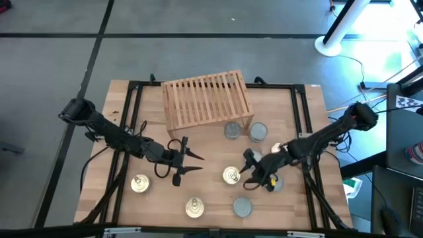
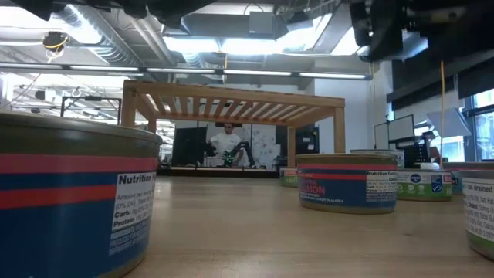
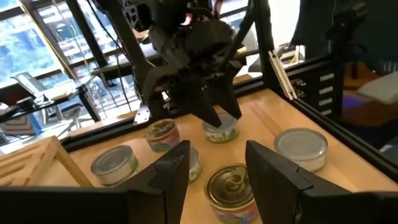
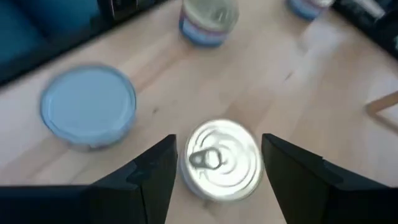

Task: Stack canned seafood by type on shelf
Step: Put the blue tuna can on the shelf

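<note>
Looking down on the counter, you have several short round tins in view, none on the shelf, a light slatted wooden rack standing at the far middle with its top bare. Two silver-grey-topped tins sit just beside its right front corner. Three gold-topped tins with pull tabs lie nearer you: one at the left, one at the front, and one in the middle. A further silver-topped tin sits at the front right.

Your right end effector hangs over the middle gold tin, fingers apart on either side of it, not touching. Your left end effector hovers left of centre, fingers spread, holding nothing. Between that tin and the shelf stand the two silver tins.
</note>
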Tool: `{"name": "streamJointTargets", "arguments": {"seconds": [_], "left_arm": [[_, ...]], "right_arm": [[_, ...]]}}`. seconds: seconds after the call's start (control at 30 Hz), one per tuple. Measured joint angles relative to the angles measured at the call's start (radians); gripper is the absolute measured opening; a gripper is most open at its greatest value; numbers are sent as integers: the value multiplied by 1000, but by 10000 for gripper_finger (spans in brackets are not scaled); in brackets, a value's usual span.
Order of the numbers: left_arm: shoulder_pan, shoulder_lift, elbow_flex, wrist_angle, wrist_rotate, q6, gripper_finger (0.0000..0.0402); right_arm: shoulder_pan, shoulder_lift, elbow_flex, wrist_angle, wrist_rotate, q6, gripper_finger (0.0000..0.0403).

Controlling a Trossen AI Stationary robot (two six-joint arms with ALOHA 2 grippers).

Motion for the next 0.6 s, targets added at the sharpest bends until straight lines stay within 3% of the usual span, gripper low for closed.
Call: {"name": "streamJointTargets", "arguments": {"seconds": [0.17,0.6], "left_arm": [[-1,27,0,3,0,-2,153],[1,56,0,2,-1,-2,152]], "right_arm": [[25,98,0,9,88,-14,234],[29,203,0,18,96,-28,220]]}}
